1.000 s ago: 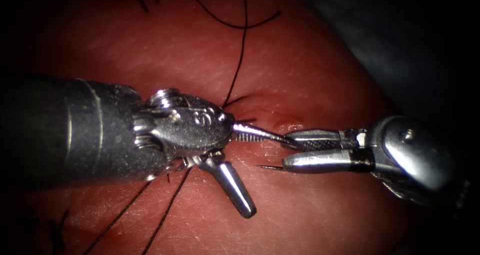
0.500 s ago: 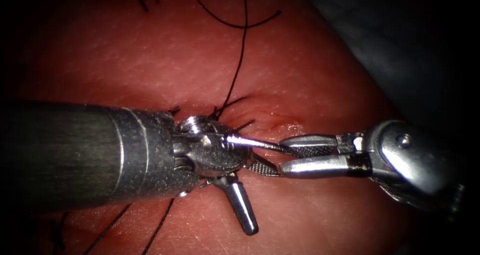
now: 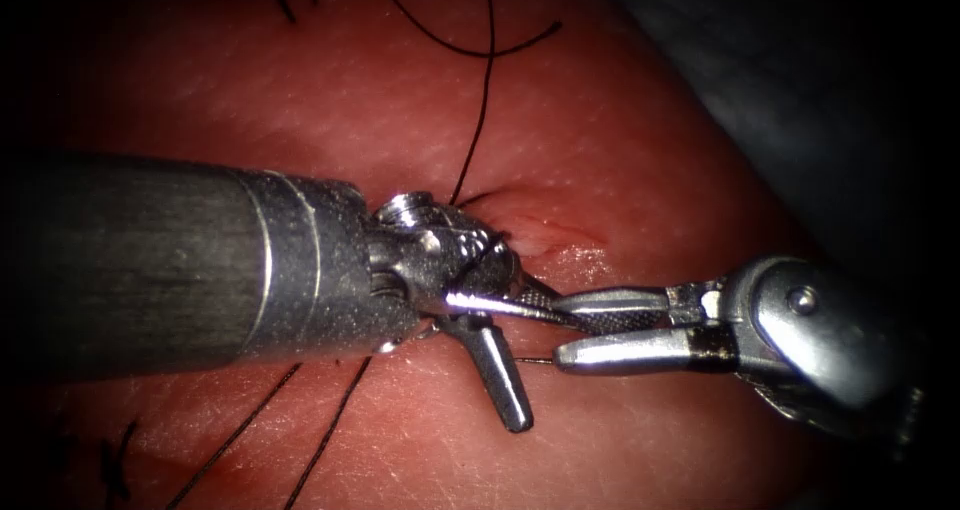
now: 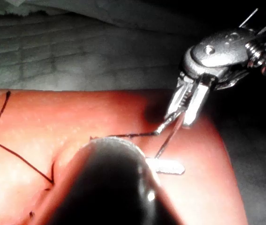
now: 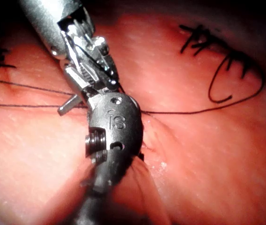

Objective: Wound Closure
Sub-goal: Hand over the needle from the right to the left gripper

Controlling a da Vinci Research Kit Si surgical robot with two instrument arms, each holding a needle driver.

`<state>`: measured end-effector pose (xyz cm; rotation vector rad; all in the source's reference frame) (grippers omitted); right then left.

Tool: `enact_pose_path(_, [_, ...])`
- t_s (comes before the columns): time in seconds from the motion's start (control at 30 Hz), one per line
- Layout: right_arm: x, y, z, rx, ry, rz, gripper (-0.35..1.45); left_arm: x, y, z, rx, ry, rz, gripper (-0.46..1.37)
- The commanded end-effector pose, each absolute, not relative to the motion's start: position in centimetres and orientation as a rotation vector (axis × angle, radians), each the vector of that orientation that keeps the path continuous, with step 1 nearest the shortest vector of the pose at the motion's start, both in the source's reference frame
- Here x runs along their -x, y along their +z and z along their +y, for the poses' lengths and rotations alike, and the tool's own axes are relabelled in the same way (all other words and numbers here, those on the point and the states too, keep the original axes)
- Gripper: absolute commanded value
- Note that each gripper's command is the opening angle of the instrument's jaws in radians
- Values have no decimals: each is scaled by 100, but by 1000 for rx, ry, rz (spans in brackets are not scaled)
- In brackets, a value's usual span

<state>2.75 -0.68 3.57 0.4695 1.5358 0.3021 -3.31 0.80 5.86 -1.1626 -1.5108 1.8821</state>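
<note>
- The needle (image 3: 530,360) (image 4: 170,138) is a thin bent wire. Its long line runs mostly left to right in the endoscope view, and its sharp thin end points left.
- The needle sits in the right tool (image 3: 558,330) (image 4: 182,119), close to the cut (image 3: 555,235) and on the near side of it. Only a short bit of the thin end sticks out past the tips. I cannot tell if any part of it is in the tissue (image 3: 620,120) (image 4: 100,112) (image 5: 208,178).
- The right tool lies almost flat and points left. Its two jaws are pressed close together on the needle, near the sharp end, with just a thin gap between them.
- The left tool (image 3: 540,370) points right, straight at the right tool, so the two meet tip to tip. Its jaws are spread wide, like a big V. One jaw reaches right and touches the right tool's tips by the needle. The other jaw points down at the tissue. It holds nothing.
- The thread (image 3: 485,90) (image 4: 11,154) (image 5: 193,111) runs from the top of the endoscope view down to the cut. Two more strands lie under the left tool's shaft.
- There is bare tissue in front of the tools and behind the cut.
- The tissue's edge is close behind the right tool, with dark cloth (image 3: 800,70) past it.
- The left tool's thick shaft covers much of the left side.
</note>
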Motion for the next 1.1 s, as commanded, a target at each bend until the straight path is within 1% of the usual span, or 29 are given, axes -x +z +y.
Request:
enact_pose_path(0.03, [-275,356,-68,-468,304,1540,-35,333,586,78,1166,1880,-1512,102])
enact_pose_path(0.07, [-275,356,-68,-469,303,1541,-35,335,587,77,1166,1881,-1510,96])
enact_pose_path(0.1, [-275,356,-68,-470,302,1542,-35,338,588,75,1169,1883,-1508,84])
enact_pose_path(0.13, [-275,356,-68,-470,302,1542,-35,339,588,75,1169,1884,-1508,82])
enact_pose_path(0.2, [-275,356,-68,-470,310,1549,-35,341,590,70,1180,1888,-1539,70])
enact_pose_path(0.27, [-275,356,-68,-478,320,1565,-35,342,592,63,1204,1897,-1582,65])
enact_pose_path(0.4, [-276,356,-72,-497,331,1586,-35,342,592,62,1269,1872,-1616,62])
enact_pose_path(0.5, [-277,357,-74,-503,329,1597,-35,341,591,66,1327,1836,-1646,47])
enact_pose_path(0.53, [-277,357,-74,-504,329,1597,-35,340,590,68,1336,1833,-1658,31])
enact_pose_path(0.57, [-276,357,-74,-504,328,1597,-35,339,589,70,1343,1832,-1670,4])
enact_pose_path(0.67, [-276,357,-74,-505,328,1597,-35,337,588,73,1348,1830,-1684,-10])
enact_pose_path(0.73, [-276,357,-74,-505,328,1597,-35,337,588,79,1361,1817,-1690,-9])
enact_pose_path(0.77, [-276,356,-75,-505,328,1597,-35,337,588,84,1384,1788,-1685,-35])
enact_pose_path(0.9, [-276,356,-74,-503,330,1600,-35,334,588,95,1407,1749,-1610,-35])
enact_pose_path(1.03, [-273,354,-71,-451,392,1584,-35,332,585,99,1265,1684,-1565,-35])
enact_pose_path(1.07, [-272,353,-70,-421,428,1574,-18,331,584,97,1227,1666,-1540,-35])
enact_pose_path(1.1, [-271,353,-69,-410,442,1570,5,331,583,96,1218,1662,-1529,-35])
